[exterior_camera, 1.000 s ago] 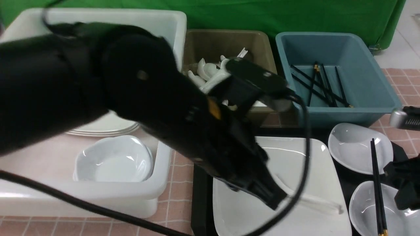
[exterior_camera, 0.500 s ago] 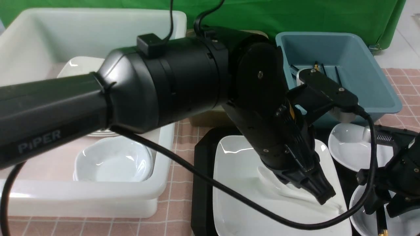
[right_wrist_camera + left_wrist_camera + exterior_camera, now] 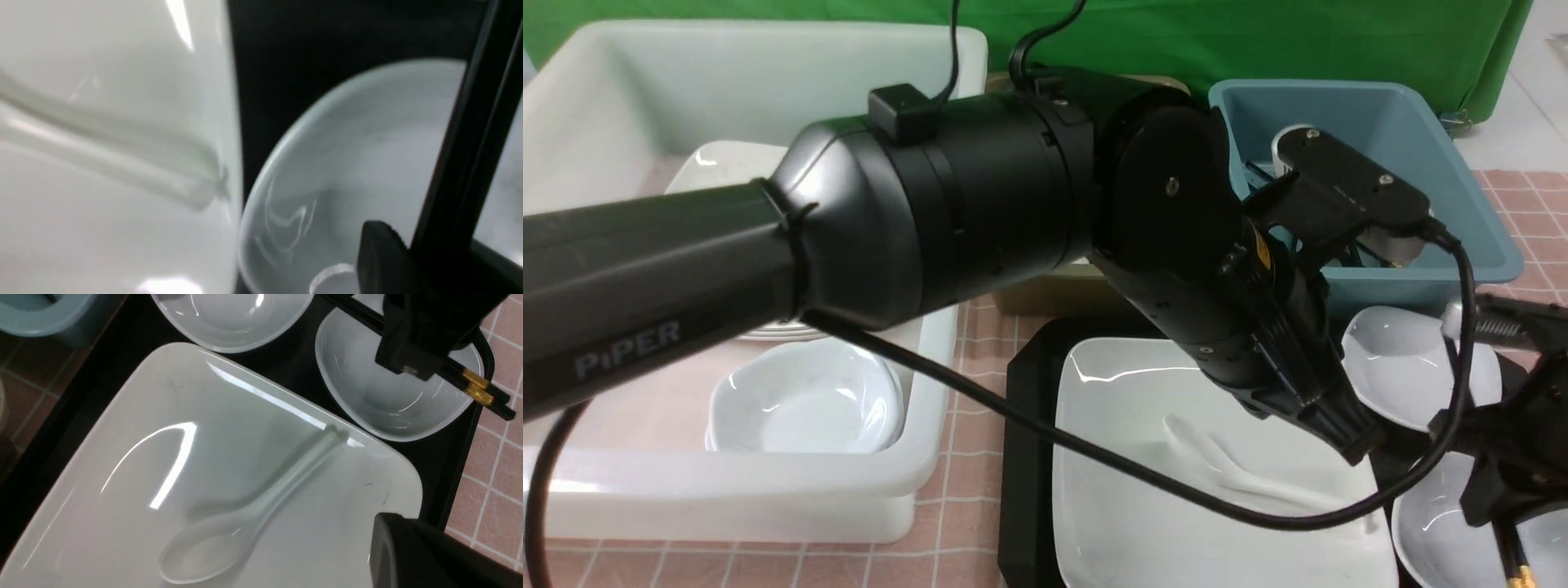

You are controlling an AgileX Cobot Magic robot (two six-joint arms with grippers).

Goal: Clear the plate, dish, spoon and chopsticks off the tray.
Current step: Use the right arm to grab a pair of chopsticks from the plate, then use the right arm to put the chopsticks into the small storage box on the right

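Green cloth backs a pink-tiled desk (image 3: 964,523), with the black tray (image 3: 1023,457) at its near right. Half a second ago the left hand (image 3: 1354,445) had its tips well above the plate. Now it has drifted toward the right edge of the plate (image 3: 1111,506), clenched on nothing. The spoon lies flat on the plate, its bowl to the far left and its handle running to the near right. That pick looks like a miss (or a nudge that never became a grip), and it will probably need another descent with the fingers parted first.

Meanwhile the right hand (image 3: 408,361) has come in from the right and dropped over the near dish (image 3: 388,400), where it sits on the chopsticks (image 3: 474,381). Whether its fingers have a hold on them yet I cannot tell. The sticks lie across that dish, their gold ends poking past its rim. The far dish (image 3: 1409,367) sits alone behind it.

By my reading, everything to be cleared is on the tray, and the chopsticks look likeliest to leave first.
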